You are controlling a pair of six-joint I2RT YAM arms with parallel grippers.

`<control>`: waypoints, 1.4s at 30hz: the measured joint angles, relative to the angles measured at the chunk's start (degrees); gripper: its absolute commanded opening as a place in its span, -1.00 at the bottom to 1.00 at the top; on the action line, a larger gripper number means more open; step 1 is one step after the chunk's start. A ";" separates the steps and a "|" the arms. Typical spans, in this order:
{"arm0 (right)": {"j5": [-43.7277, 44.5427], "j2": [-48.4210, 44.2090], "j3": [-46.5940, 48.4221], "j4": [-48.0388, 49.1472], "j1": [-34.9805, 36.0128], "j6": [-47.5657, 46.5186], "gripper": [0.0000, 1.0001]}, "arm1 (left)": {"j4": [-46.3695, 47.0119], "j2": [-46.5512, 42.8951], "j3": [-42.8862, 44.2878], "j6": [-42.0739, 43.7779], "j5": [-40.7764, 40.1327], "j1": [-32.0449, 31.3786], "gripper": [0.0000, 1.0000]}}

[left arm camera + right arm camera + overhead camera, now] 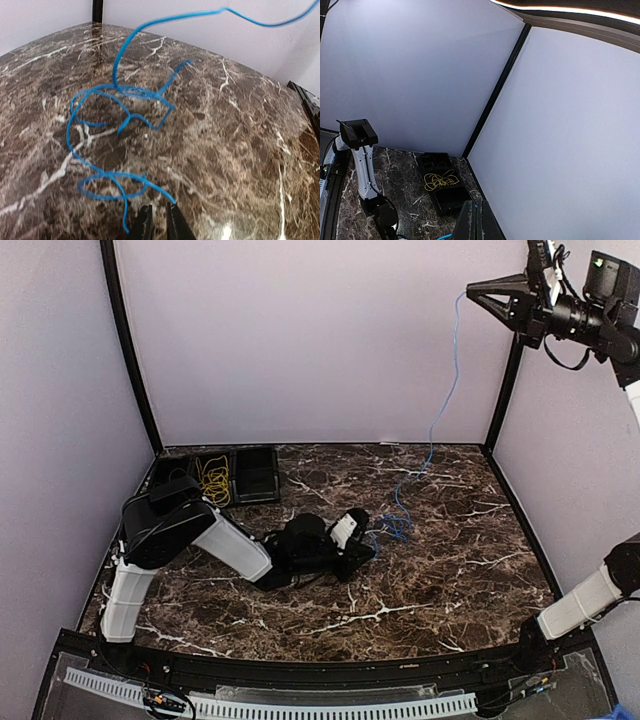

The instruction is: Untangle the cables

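Note:
The blue cable (pixel 441 410) hangs from my right gripper (pixel 472 288), which is raised high at the back right, down to the marble table (pixel 450 570). In the right wrist view that gripper (pixel 476 212) is shut, with a bit of blue between its fingers. The cable's lower part lies in loose loops (pixel 125 92) on the marble. My left gripper (pixel 368 545) is low at those loops. Its jaws (pixel 159 212) stand nearly together, and one blue strand runs into their tips. The yellow cable (pixel 213 480) (pixel 440 181) lies bundled in a tray, apart from the blue one.
A black compartment tray (pixel 258 475) (pixel 451 197) sits at the back left against the wall and holds the yellow bundle. Grey walls close off the back and both sides. The left arm's base (pixel 362 165) stands at the near left edge.

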 measured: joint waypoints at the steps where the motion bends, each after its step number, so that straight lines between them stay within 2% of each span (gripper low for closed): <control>1: -0.33 -0.22 -1.01 0.46 0.00 0.24 -1.00 | 0.37 -0.35 -1.27 -0.13 -0.13 0.00 -0.68; 3: -1.07 -0.92 -3.91 1.51 0.00 0.85 -1.00 | 0.90 -2.10 -5.14 -0.59 -0.15 0.00 -0.54; 6: -1.73 -1.51 -8.13 2.27 0.00 1.36 -1.00 | 1.49 -6.64 -10.43 -1.27 -0.11 0.00 -0.18; 9: -1.97 -1.51 -10.78 2.62 0.00 1.86 -1.00 | 2.69 -12.31 -12.96 -1.46 -0.28 -0.02 -0.03; 13: -2.32 -1.55 -12.07 2.75 0.00 2.32 -1.00 | 5.51 -18.14 -12.00 -1.22 -0.09 -0.22 0.20; 14: -2.47 -1.70 -12.20 2.89 0.00 2.40 -1.00 | 5.90 -18.47 -11.13 -1.46 -0.04 -0.26 0.43; 17: -2.73 -2.45 -12.33 3.28 0.00 2.75 -1.00 | 5.90 -17.84 -6.86 -3.65 0.52 -0.39 0.54; 20: -2.99 -3.52 -12.52 3.93 0.00 3.10 -1.00 | 3.78 -14.88 -0.85 -6.67 0.37 -0.39 0.42; 24: -3.32 -4.59 -12.70 4.37 0.00 3.48 -1.00 | -1.01 -10.71 6.16 -9.20 -0.37 -0.39 0.12; 28: -3.52 -4.92 -13.14 4.46 0.00 3.58 -1.00 | -6.01 -6.99 11.34 -10.78 -0.48 -0.37 -0.40; 29: -3.52 -4.92 -13.35 4.44 0.00 3.58 -1.00 | -7.26 -6.16 12.46 -10.91 -0.02 -0.35 -0.60; 32: -3.50 -4.94 -14.03 4.39 0.00 3.54 -1.00 | -8.57 -5.03 13.49 -12.09 1.16 -0.33 -0.91; 34: -3.30 -5.07 -14.88 4.42 0.00 3.23 -1.00 | -9.07 -5.01 13.42 -12.85 1.77 -0.31 -1.00; 35: -3.02 -5.29 -15.54 4.44 0.00 2.99 -0.88 | -8.92 -5.05 13.31 -13.16 1.99 -0.31 -1.00; 37: -1.81 -6.38 -18.69 5.11 0.00 1.81 -0.25 | -8.41 -5.57 12.22 -13.29 2.01 -0.31 -1.00; 38: -1.07 -7.23 -21.09 5.55 0.00 1.42 -0.02 | -8.39 -6.29 10.91 -13.33 1.84 -0.20 -1.00; 40: 0.48 -9.25 -27.91 7.98 0.00 0.44 0.26 | -8.94 -8.13 8.59 -13.11 1.20 0.09 -1.00; 42: 2.01 -11.10 -37.66 10.56 0.00 -0.68 0.37 | -10.99 -11.13 6.19 -12.48 0.00 0.31 -1.00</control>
